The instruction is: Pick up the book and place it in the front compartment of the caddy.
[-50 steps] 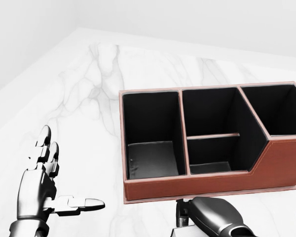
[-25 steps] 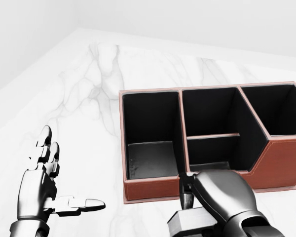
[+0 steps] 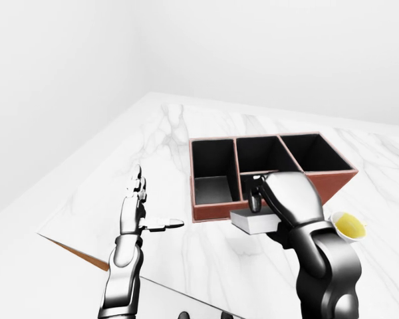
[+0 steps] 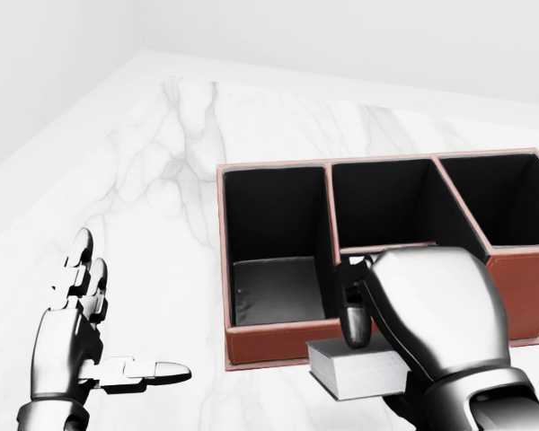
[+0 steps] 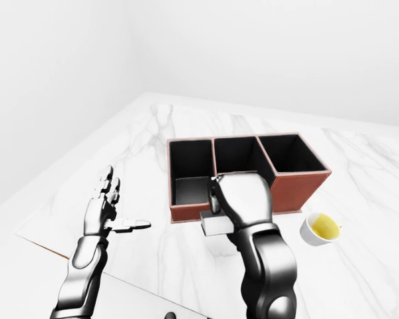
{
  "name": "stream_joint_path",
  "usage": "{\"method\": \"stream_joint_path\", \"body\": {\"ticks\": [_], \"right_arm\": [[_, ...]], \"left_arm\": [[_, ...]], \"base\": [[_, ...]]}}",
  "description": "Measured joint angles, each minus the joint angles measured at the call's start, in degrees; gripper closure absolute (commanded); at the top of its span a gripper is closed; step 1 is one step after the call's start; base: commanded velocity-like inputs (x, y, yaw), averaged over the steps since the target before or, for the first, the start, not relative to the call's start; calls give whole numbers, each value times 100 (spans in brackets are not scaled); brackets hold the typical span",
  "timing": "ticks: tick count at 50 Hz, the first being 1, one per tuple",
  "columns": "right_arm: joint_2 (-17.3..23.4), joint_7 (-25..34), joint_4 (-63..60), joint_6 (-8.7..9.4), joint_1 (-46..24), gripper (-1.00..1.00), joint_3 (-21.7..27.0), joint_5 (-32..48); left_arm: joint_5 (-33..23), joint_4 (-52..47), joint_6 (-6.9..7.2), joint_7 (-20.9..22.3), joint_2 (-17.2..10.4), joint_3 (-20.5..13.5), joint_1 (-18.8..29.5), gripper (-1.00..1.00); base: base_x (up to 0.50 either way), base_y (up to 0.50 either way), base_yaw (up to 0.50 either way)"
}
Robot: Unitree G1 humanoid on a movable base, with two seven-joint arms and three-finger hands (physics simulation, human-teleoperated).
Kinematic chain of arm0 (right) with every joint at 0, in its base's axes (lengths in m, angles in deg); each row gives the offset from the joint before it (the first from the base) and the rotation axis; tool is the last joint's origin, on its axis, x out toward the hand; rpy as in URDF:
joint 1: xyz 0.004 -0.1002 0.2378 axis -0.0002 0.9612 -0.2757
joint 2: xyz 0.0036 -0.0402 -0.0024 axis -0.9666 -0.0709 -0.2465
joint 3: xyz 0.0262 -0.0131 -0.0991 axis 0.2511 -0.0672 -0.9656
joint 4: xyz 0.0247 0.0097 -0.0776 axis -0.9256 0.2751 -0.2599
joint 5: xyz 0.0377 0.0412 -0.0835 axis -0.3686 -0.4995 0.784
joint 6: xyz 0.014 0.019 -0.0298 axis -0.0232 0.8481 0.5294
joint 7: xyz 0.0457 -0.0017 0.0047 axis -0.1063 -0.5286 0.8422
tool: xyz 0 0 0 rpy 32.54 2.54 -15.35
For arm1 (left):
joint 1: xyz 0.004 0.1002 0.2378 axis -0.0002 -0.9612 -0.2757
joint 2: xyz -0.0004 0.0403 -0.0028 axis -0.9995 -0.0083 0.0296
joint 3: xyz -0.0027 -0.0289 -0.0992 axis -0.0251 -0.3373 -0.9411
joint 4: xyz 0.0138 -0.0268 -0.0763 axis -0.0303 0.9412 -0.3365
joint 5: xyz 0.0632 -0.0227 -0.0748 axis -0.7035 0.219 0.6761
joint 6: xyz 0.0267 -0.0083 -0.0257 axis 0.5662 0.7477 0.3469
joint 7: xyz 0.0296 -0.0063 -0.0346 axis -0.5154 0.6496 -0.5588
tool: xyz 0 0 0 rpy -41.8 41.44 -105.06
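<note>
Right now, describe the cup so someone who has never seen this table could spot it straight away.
Start at the reddish-brown leather caddy with black compartments on the white marble table. In the right-eye view, look just below its right end, right of the robot's right hand. The small white cup there is the only round thing, yellow inside.

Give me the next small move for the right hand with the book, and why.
Probably lift and carry the book up the head view: the right hand holds it level just below the caddy wall, not yet above the rim, so it should clear that wall before going into a compartment.
</note>
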Motion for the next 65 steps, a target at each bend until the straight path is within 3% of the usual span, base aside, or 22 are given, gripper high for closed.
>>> {"method": "stream_joint_path", "body": {"ticks": [27, 65], "right_arm": [[63, 0, -218, 0, -1401, 100, 410, 299], [391, 0, 803, 0, -2689, 100, 673, 163]], "left_arm": [[1, -16, -5, 8, 1, 2, -15, -100], [29, -72, 57, 28, -11, -27, -1, -100]], "base": [[0, 0, 0], [0, 0, 0]]}}
